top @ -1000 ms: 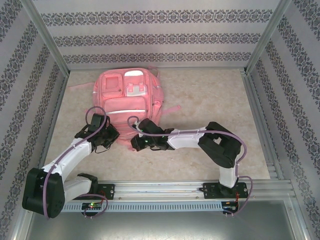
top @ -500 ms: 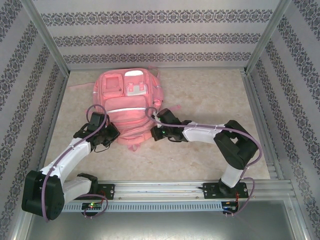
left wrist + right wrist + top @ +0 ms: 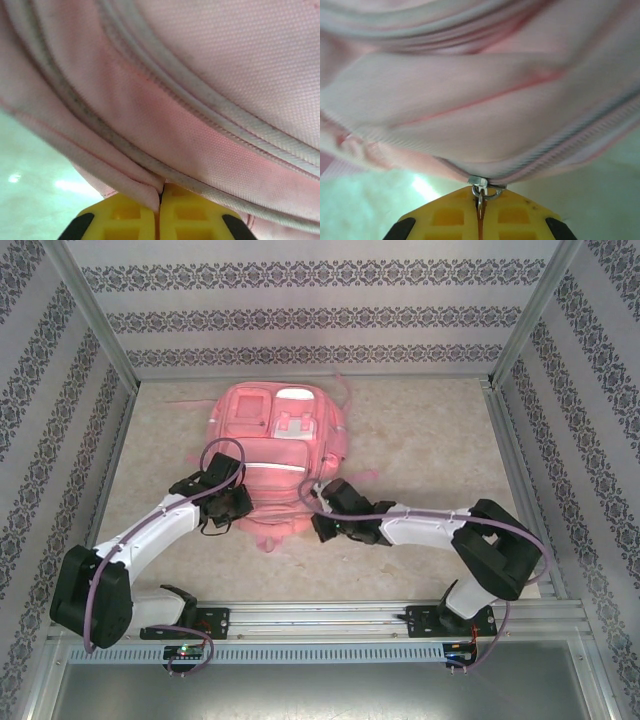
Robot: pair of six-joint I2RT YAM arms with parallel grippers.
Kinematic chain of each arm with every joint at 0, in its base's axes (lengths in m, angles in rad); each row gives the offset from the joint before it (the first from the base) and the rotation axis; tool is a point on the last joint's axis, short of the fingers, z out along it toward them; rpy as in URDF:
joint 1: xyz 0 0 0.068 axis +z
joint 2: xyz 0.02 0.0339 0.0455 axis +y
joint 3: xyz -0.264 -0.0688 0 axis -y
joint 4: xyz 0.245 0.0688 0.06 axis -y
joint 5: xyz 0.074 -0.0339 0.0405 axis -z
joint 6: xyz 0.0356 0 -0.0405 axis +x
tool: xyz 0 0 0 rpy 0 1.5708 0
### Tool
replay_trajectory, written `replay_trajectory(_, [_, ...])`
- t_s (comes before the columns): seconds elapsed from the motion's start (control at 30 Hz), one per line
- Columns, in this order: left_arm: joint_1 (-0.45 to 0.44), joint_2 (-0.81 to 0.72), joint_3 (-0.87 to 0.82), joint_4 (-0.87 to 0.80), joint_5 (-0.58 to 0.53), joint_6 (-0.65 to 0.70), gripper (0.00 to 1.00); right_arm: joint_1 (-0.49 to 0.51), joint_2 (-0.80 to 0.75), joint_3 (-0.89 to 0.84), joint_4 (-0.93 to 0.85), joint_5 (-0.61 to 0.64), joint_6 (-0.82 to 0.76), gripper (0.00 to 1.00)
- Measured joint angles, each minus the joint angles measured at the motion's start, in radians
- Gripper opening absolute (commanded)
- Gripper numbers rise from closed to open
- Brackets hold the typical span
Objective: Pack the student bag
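Your student bag point(image 3: 285, 435) is pink with white piping and a pale stripe; the bench point(image 3: 430, 440) is mottled beige. The left pincer point(image 3: 160, 201) and right pincer point(image 3: 480, 212) are yellow; the blurred zip pull point(image 3: 480, 188) looks silver.

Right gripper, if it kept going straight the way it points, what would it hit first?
The student bag. The right gripper has its jaws shut on a metal zip pull at the bag's edge, so going on would likely press into the fabric beyond.
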Motion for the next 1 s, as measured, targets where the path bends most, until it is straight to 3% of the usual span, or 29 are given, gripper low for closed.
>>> replay_trajectory(0.17, [0.003,-0.058,0.035,-0.05,-0.101,0.027,0.41,0.097,-0.016,-0.013,0.034,-0.002,0.018,0.0])
replay_trajectory(0.27, [0.007,-0.118,0.047,-0.047,-0.082,-0.006,0.47,0.108,0.01,-0.011,0.085,-0.018,0.064,0.0])
replay_trajectory(0.47, [-0.065,-0.24,-0.049,0.036,0.035,-0.203,0.49,0.106,0.129,0.03,0.189,-0.056,0.167,0.0])
replay_trajectory(0.7, [-0.154,-0.223,-0.098,0.097,0.094,-0.399,0.49,0.106,0.179,0.068,0.241,-0.077,0.231,0.0])
replay_trajectory(0.87, [-0.166,-0.191,-0.098,0.116,0.102,-0.476,0.49,0.106,0.18,0.068,0.25,-0.076,0.255,0.0])
replay_trajectory(1.0, [-0.166,-0.151,-0.117,0.15,0.103,-0.511,0.43,0.106,0.181,0.068,0.252,-0.076,0.267,0.0])
